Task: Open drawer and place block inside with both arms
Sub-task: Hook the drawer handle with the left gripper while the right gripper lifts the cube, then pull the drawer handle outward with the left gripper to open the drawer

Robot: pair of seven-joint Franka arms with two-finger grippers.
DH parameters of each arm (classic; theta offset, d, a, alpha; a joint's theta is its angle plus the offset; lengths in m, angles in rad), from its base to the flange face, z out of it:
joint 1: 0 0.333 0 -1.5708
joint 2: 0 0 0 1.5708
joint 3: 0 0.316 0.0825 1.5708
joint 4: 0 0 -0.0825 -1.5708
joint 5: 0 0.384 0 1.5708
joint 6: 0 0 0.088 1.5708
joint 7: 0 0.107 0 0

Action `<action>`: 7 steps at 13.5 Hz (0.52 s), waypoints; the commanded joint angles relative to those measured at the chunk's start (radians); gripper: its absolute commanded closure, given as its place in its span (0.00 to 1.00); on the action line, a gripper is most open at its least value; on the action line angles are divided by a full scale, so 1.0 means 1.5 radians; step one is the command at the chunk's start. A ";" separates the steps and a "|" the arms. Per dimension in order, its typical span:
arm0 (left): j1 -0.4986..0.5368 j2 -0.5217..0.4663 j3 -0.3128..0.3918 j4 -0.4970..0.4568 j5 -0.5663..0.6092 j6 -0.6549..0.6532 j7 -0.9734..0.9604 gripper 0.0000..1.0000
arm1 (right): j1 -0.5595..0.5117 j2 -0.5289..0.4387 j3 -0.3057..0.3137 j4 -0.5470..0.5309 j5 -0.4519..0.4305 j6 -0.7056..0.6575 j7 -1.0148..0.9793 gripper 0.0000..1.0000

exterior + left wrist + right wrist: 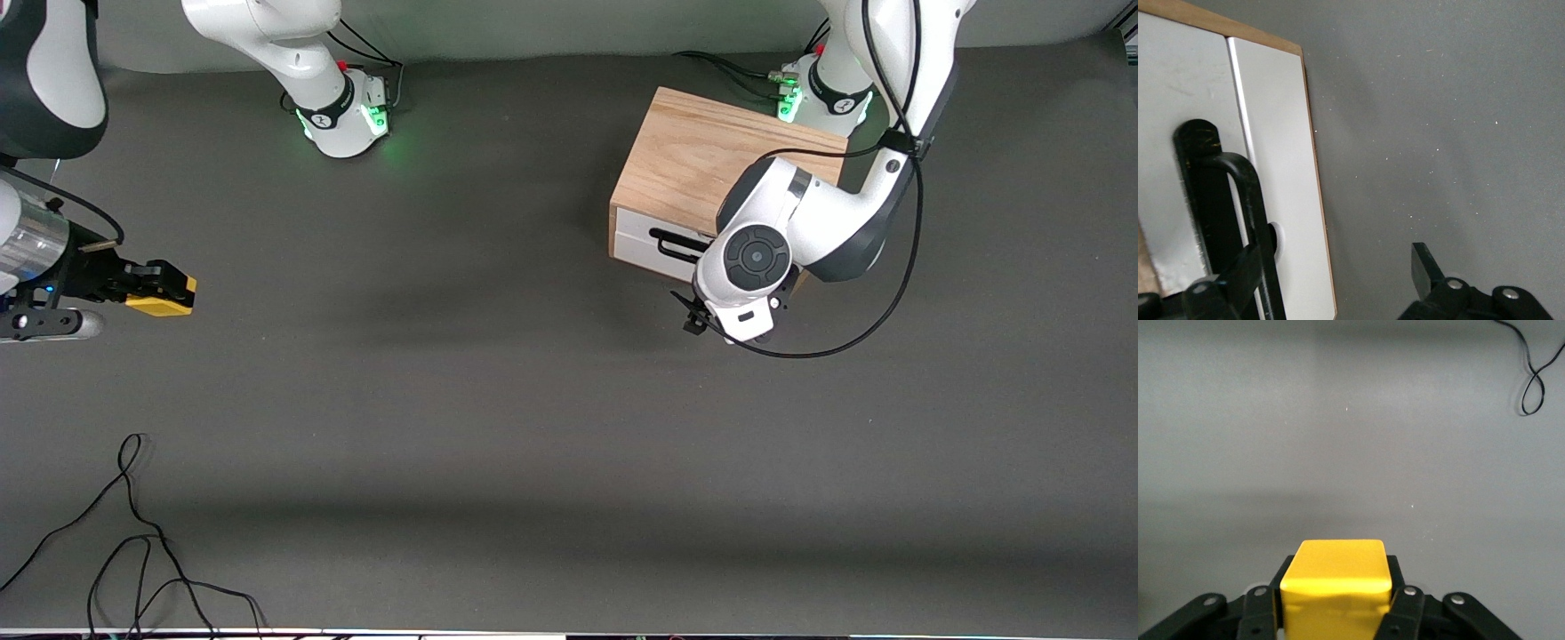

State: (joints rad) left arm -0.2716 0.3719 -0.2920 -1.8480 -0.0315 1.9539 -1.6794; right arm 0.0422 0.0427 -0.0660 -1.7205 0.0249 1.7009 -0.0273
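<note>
The light oak box (702, 151) stands toward the left arm's end of the table. Its white drawer front (636, 233) sits flush with the box, with the black bar handle (669, 242) across it. My left gripper (696, 316) is low in front of the drawer, partly hidden under its own wrist. In the left wrist view it is open (1335, 273), with one finger (1238, 273) at the handle (1255, 200) and the other finger (1425, 265) over bare table. My right gripper (175, 293) is shut on the yellow block (160, 305), held above the table at the right arm's end; the block fills the jaws in the right wrist view (1336, 583).
A loose black cable (133, 542) lies on the grey table (498, 427) near the front camera at the right arm's end, and shows in the right wrist view (1533, 387). The left arm's black cable (889, 293) hangs beside the box.
</note>
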 commanded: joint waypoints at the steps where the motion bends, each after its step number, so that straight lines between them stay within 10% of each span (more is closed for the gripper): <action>1: -0.008 -0.010 0.005 0.001 0.008 -0.018 -0.019 0.00 | 0.006 -0.020 -0.003 -0.047 -0.011 0.040 0.013 0.86; 7: -0.007 -0.004 0.005 -0.006 0.020 -0.024 -0.019 0.00 | 0.006 -0.020 -0.004 -0.045 -0.011 0.046 0.015 0.86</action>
State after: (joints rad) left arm -0.2717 0.3718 -0.2912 -1.8511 -0.0178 1.9315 -1.6843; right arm 0.0422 0.0389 -0.0660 -1.7672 0.0245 1.7529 -0.0254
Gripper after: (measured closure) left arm 0.000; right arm 0.449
